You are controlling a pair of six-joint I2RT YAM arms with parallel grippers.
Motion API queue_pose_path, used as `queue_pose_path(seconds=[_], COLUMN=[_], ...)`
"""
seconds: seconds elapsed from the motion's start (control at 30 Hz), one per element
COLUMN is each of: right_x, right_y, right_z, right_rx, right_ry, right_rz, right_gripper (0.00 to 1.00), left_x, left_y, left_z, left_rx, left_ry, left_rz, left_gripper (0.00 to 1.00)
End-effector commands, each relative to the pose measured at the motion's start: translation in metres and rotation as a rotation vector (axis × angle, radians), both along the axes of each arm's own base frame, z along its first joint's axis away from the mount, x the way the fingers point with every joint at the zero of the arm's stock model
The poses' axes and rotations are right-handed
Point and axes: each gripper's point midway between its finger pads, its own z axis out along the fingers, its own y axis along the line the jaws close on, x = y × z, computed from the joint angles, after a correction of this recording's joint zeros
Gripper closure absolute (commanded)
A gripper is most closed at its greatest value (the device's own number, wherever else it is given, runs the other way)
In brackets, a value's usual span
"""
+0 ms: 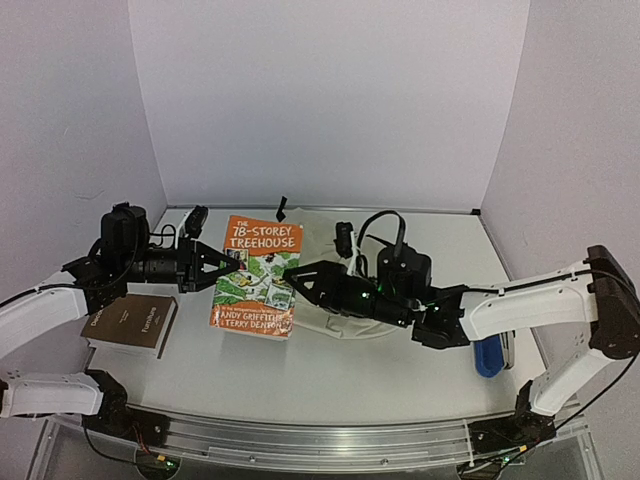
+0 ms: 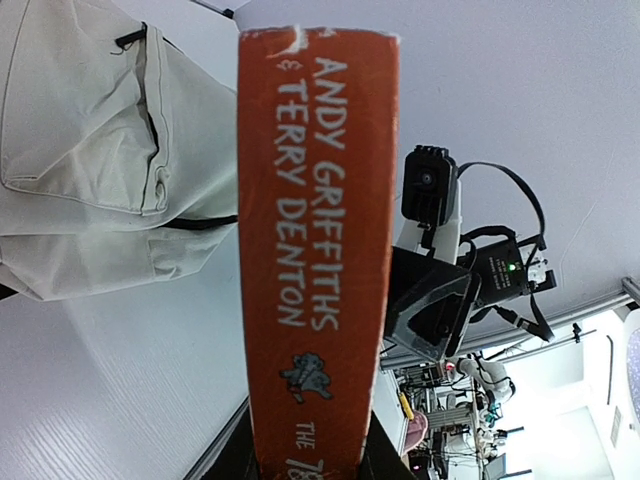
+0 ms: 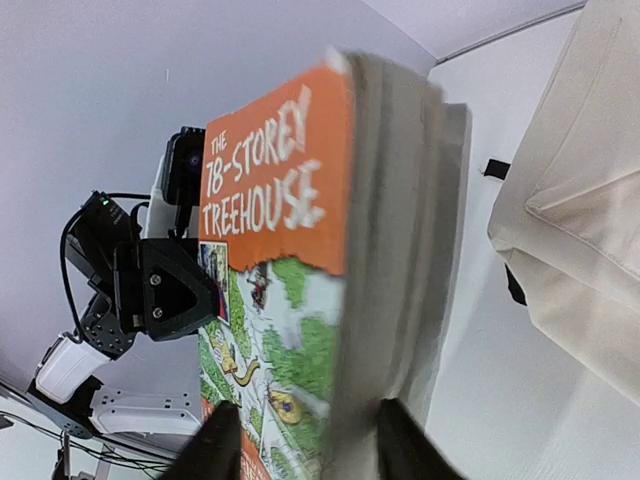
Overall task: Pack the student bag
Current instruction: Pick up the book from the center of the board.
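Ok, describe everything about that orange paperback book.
The orange paperback book, The 78-Storey Treehouse by Andy Griffiths and Terry Denton, has a green cartoon cover. It hangs cover-up next to the cream canvas backpack; the left gripper clamps its spine, the right gripper straddles its page edge.

blurred orange book [image 3: 285,230] within right tool [image 3: 305,445]; student bag [image 3: 580,190] beside

Soft, even light falls from above my arms, leaving faint shadows on the white table [image 1: 300,390] beneath them. Just ahead of my right gripper [image 3: 310,412] the orange paperback book [image 3: 270,200] is blurred; far beyond my left gripper [image 2: 310,455], the background glares white.
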Motion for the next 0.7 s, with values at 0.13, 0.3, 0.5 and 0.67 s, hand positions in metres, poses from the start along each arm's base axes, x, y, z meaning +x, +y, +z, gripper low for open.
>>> queue_pose_path(seconds=[0.13,0.3,0.5,0.67], right_x=[0.032,0.023,-0.011,-0.014], right_y=[-0.055,-0.07,-0.068,-0.073], right_z=[0.052,0.056,0.056,0.061], right_rx=[-0.065,-0.29,-0.388,-0.41], right_ry=[-0.149,-0.272,-0.319,-0.328], right_rz=[-0.106,0.01,0.26,0.331], right_gripper=[0.02,0.02,0.02,0.02], left_x=[0.001,-0.011,-0.036,-0.055], left_y=[-0.014,-0.028,-0.049,-0.063], left_z=[0.02,0.026,0.028,0.036], left_rx=[-0.024,-0.044,-0.032,-0.039], left_ry=[-0.088,-0.091,-0.068,-0.07], left_rz=[-0.105,-0.249,-0.445,-0.561], left_gripper=[1.0,1.0,1.0,1.0])
